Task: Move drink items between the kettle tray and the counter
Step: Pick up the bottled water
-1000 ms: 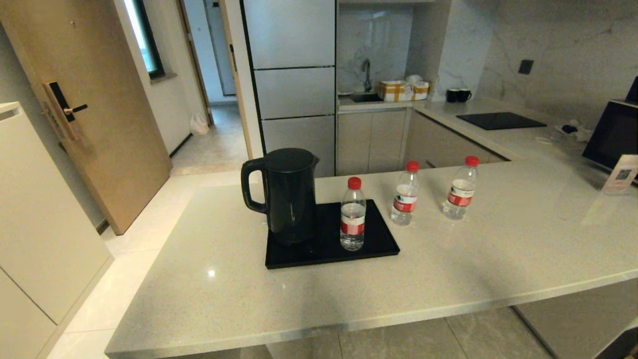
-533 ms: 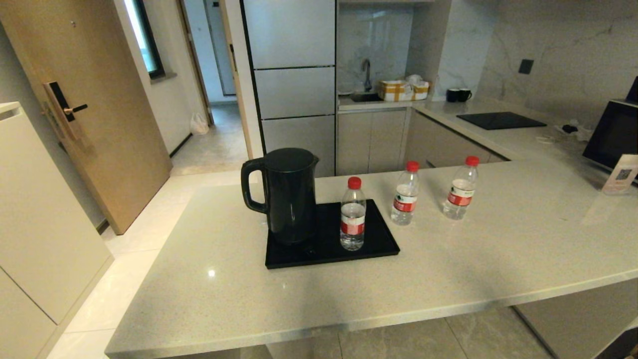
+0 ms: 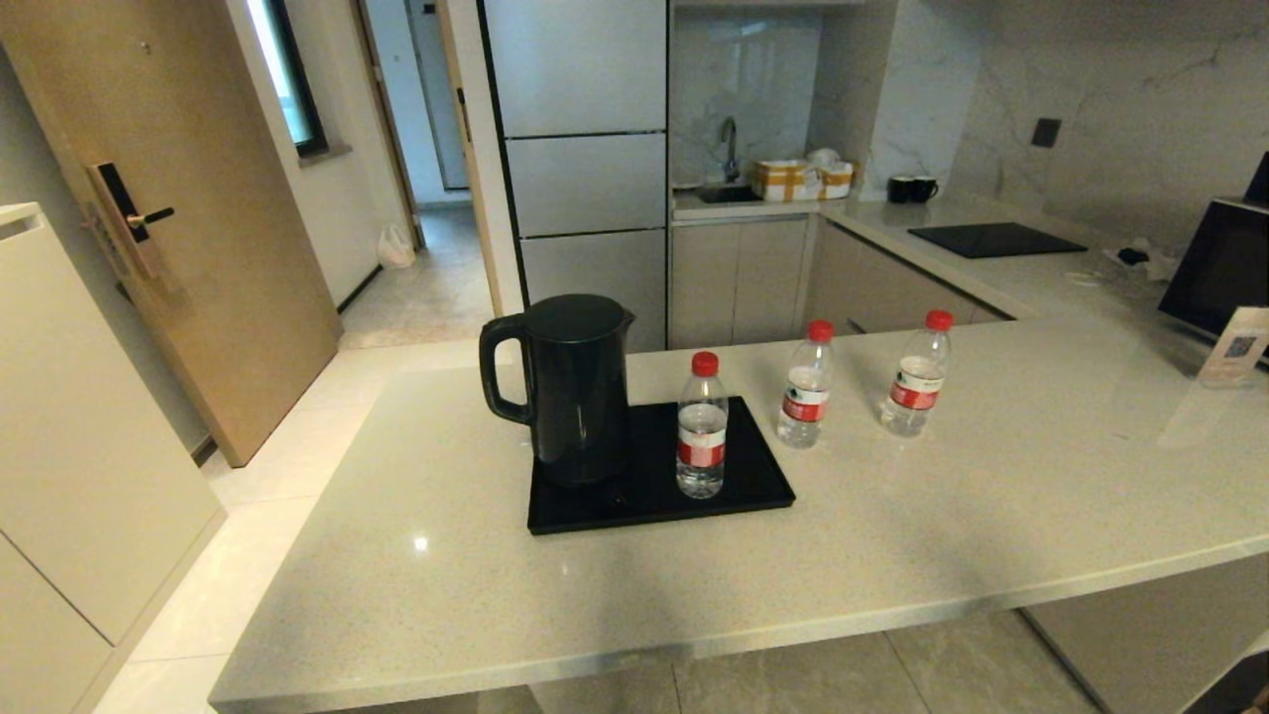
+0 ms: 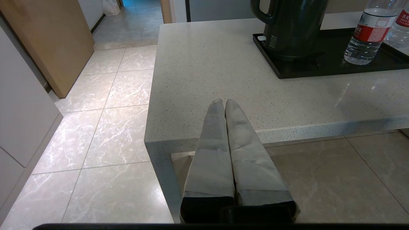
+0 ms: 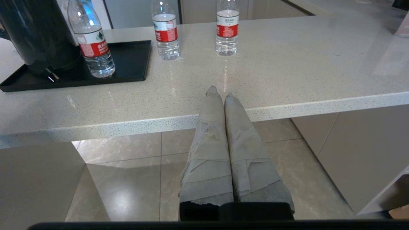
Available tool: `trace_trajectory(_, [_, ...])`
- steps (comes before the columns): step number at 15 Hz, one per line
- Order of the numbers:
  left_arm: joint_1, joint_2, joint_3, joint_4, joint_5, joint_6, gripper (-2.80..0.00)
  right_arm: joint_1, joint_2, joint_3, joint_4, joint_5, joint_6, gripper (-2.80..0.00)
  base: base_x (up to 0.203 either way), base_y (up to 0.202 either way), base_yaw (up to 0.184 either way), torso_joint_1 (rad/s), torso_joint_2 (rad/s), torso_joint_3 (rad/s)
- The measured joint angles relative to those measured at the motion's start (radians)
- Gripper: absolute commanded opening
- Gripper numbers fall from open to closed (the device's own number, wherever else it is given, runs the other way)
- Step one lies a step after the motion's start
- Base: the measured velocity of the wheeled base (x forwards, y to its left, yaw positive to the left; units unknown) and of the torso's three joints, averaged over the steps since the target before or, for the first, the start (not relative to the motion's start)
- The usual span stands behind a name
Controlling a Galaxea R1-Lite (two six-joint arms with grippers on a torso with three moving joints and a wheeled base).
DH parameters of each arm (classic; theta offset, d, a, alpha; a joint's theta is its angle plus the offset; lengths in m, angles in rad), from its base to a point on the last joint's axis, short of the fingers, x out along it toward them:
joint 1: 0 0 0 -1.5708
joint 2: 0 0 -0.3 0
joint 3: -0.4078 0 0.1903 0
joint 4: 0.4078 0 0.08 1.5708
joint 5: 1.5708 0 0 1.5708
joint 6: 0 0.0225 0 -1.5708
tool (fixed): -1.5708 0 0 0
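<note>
Three small clear water bottles, red caps, red-and-white labels, all upright. Bottle one (image 3: 702, 426) stands on the kettle tray (image 3: 753, 491), toward the tray's right edge, just beside the black kettle (image 3: 570, 387) but apart from it. Bottle two (image 3: 805, 387) stands on the counter (image 3: 991, 496) just off the tray's far right corner. Bottle three (image 3: 915, 375) is further right on the counter, near its far edge, apart from bottle two.

Handling, judged: bottles look full or close to it, so a moderate weight for their size. Thin plastic walls would give under a hard squeeze; the wall is smooth and the label band glossy, so some slip risk. Best hold probably across the body at or just below the label, squarely from the side, away from the tapering shoulder. Tall and narrow, so a glancing touch could tip one over. The kettle sits close beside bottle one, so coming in from the right or the near side looks safer.

Left gripper (image 4: 225, 101): jaws pressed together, nothing held, low at the counter's near edge toward its left corner. Right gripper (image 5: 219, 92): jaws likewise closed and empty, at the near edge, well short of every bottle.

Neither arm shows in the head view.
</note>
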State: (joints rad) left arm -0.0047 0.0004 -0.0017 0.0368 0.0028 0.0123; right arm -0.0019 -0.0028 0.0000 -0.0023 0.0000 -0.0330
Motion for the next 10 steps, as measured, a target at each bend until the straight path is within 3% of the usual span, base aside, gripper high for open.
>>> trace_trajectory(10, [0.0, 0.0, 0.0, 0.0, 0.0, 0.0, -2.8, -0.001, 0.0, 0.0, 0.004, -0.002, 0.036, -2.8, 0.0, 0.0, 0.0, 0.0, 0.0, 0.0])
